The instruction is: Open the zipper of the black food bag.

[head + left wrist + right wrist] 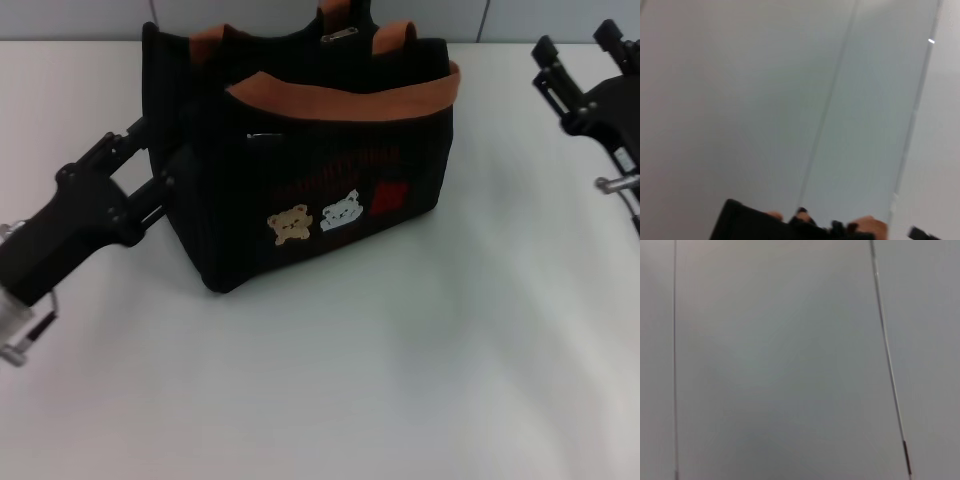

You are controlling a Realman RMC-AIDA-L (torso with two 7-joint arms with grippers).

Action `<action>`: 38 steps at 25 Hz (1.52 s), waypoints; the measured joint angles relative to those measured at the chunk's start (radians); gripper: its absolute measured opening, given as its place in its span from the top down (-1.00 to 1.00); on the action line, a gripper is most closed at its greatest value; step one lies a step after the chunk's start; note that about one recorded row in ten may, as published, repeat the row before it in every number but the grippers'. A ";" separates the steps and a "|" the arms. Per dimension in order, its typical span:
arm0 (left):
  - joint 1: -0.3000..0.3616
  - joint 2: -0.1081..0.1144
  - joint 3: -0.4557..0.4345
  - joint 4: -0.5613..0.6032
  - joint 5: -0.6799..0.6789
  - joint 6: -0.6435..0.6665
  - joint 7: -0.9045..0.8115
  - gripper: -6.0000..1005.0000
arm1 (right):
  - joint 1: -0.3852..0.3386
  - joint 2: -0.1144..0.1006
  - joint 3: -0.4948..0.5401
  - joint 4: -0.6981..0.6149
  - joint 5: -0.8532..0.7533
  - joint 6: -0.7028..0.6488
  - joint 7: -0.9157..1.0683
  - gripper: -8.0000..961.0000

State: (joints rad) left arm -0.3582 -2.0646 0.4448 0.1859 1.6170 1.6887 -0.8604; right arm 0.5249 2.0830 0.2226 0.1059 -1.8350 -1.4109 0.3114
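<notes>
Left gripper (165, 165) by black food bag (310, 170) end, contact unclear, open; right gripper (580, 55) released, still moving

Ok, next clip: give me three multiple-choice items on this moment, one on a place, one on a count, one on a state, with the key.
1. Where is the left gripper?
A. by the end of the black food bag on the robot's left
B. above the bag's handles
C. on the table in front of the bag

2. How many bear patches show on the bag's front?
A. one
B. two
C. four

3. How is the right gripper placed?
A. clamped on a handle
B. inside the bag
C. apart from the bag, off to the robot's right

Key: 1 A, its fingers are by that end panel, though whether they touch it is unclear. 2 B, a tan bear and a white bear. 3 C, bare table lies between them.
</notes>
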 joint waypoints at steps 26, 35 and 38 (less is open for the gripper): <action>0.036 0.067 0.129 0.300 0.332 0.288 -0.119 -0.62 | 0.043 -0.019 -0.793 -0.489 -0.258 -0.556 0.546 -0.72; 0.037 0.062 0.130 0.297 0.333 0.290 -0.120 -0.62 | 0.037 -0.018 -0.795 -0.485 -0.257 -0.556 0.548 -0.72; 0.037 0.060 0.131 0.297 0.333 0.291 -0.122 -0.62 | 0.036 -0.018 -0.795 -0.485 -0.255 -0.556 0.548 -0.72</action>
State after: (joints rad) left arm -0.3211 -2.0048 0.5753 0.4825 1.9498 1.9793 -0.9822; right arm 0.5608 2.0648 -0.5727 -0.3790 -2.0895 -1.9670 0.8597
